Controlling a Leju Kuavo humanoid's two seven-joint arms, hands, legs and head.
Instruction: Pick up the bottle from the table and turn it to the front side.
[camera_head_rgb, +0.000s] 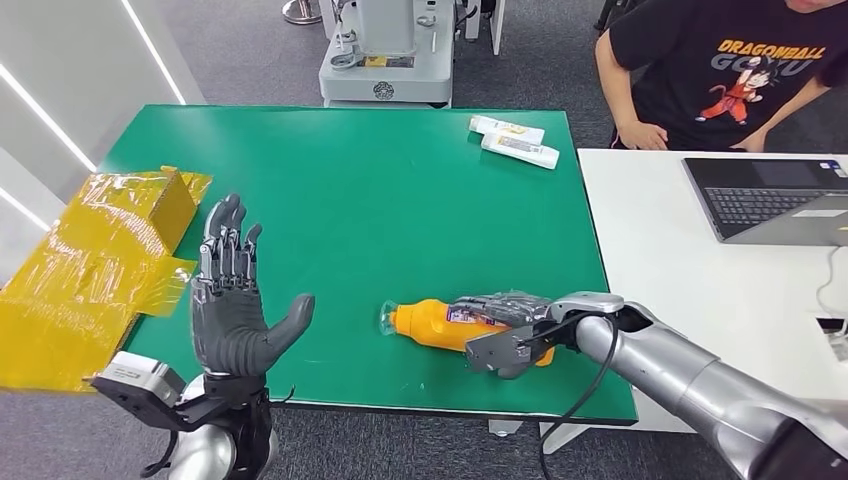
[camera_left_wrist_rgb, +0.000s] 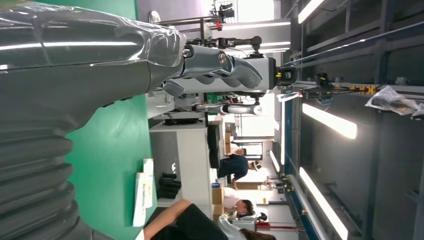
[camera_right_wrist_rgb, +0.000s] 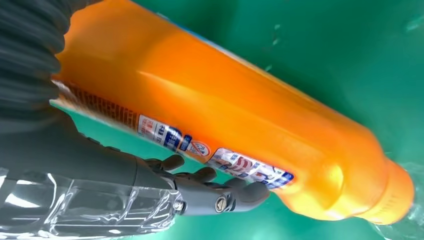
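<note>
An orange bottle (camera_head_rgb: 440, 324) lies on its side near the front edge of the green tabletop (camera_head_rgb: 380, 200), its clear cap pointing toward the robot's left and its base tucked under the right hand (camera_head_rgb: 505, 335). That hand is open around the bottle's lower half, fingers extended along the label side; in the right wrist view the fingers (camera_right_wrist_rgb: 220, 197) lie along the strip of printed label on the orange body (camera_right_wrist_rgb: 240, 115), and the green surface shows close around it, so whether the bottle is lifted off the tabletop cannot be told. The left hand (camera_head_rgb: 232, 310) is raised upright above the front left part of the tabletop, palm turned toward the bottle, fingers straight and spread, thumb out, holding nothing. Between the two hands lies bare green surface. On the left edge of the tabletop sits a crumpled yellow plastic-wrapped box (camera_head_rgb: 100, 260), just beside the left hand. At the far right corner lie two white tubes (camera_head_rgb: 515, 142) side by side, well apart from the bottle. A white desk (camera_head_rgb: 700, 290) adjoins the tabletop on the right and carries an open laptop (camera_head_rgb: 770, 200); a person in a black printed T-shirt (camera_head_rgb: 720, 70) sits behind it. Beyond the far edge stands a grey machine base (camera_head_rgb: 385, 60).
</note>
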